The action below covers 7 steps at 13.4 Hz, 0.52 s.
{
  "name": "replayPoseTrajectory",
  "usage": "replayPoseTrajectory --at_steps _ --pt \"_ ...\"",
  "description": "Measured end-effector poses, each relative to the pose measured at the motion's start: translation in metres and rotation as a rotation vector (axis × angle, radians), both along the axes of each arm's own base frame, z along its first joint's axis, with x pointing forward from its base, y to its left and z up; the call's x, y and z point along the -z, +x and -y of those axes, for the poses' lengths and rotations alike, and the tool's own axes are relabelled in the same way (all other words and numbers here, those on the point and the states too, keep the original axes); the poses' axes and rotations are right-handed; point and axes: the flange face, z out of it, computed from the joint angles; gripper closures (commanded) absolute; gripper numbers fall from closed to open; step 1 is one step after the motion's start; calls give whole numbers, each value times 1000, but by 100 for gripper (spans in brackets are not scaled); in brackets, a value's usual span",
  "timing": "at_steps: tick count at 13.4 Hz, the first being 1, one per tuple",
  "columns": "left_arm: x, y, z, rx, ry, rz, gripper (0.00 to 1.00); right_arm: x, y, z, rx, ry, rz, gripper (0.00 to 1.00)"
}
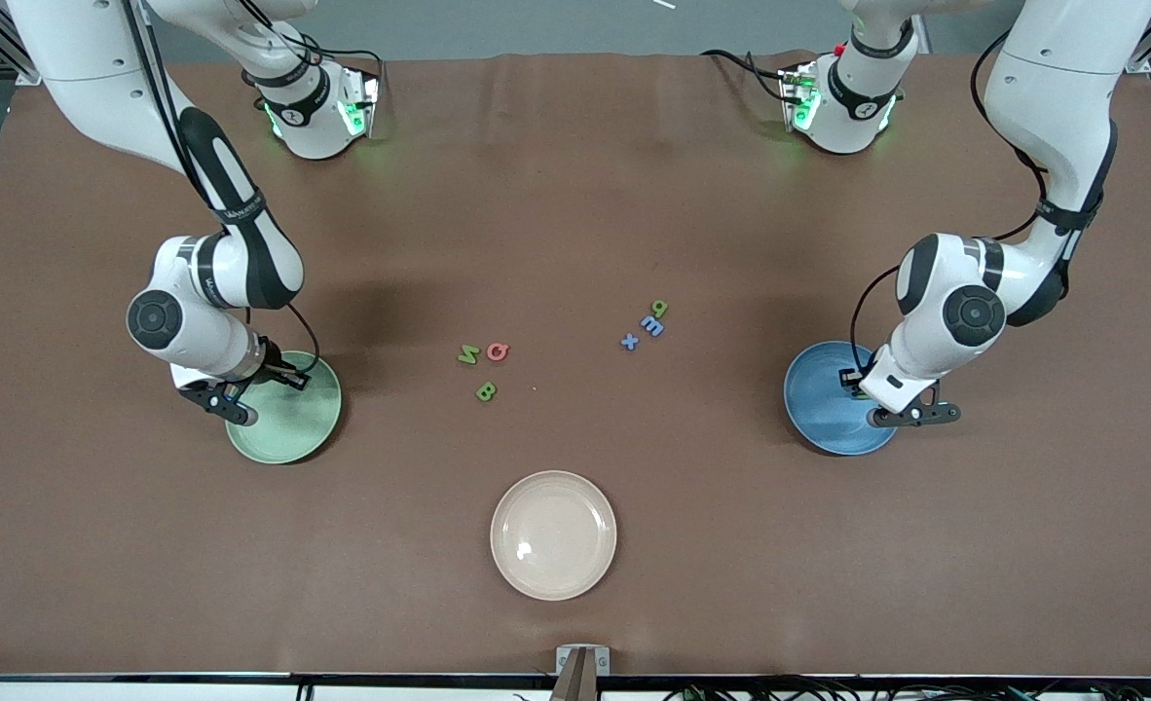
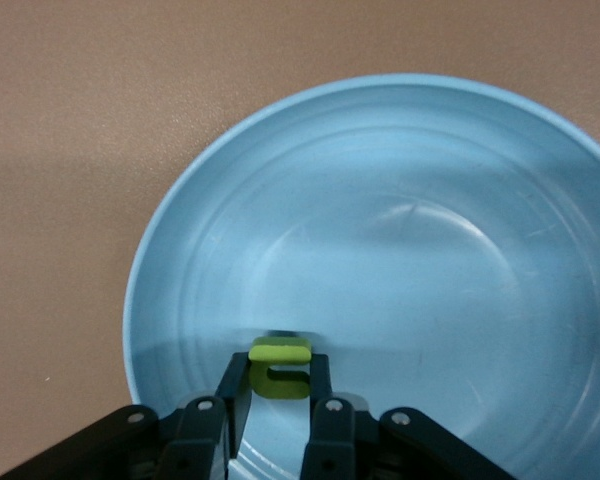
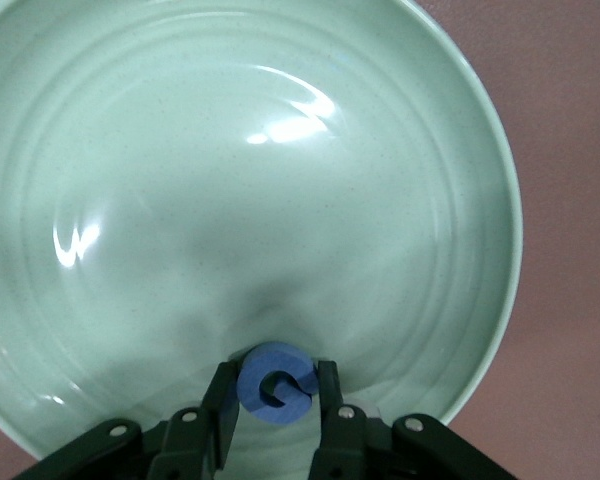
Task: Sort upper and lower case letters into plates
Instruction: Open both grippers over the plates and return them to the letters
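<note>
Both pincers clenched on letters: left pincer (image 2: pixel 278 385) gripped green letter (image 2: pixel 279 366) over blue plate (image 1: pixel 814 414), right pincer (image 3: pixel 275 400) gripped blue letter (image 3: pixel 274 383) over green plate (image 1: pixel 308 433). Letters looked light, foamy, kinda squishy; pinching flat sides seemed safest.
</note>
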Motion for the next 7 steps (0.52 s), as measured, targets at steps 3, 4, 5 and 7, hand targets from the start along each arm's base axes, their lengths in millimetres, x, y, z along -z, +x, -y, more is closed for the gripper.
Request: replayPoseTrajectory --at_steps 3,4,5,7 --pt "-1 1 0 1 -1 5 2 0 0 0 0 0 -3 0" --pt "-4 3 1 2 -2 13 1 0 0 0 0 0 -2 0" --pt "-11 6 4 6 -3 23 1 -2 2 0 0 1 -4 0" --pt "-31 10 24 35 -8 26 1 -15 12 -2 -4 5 -37 0"
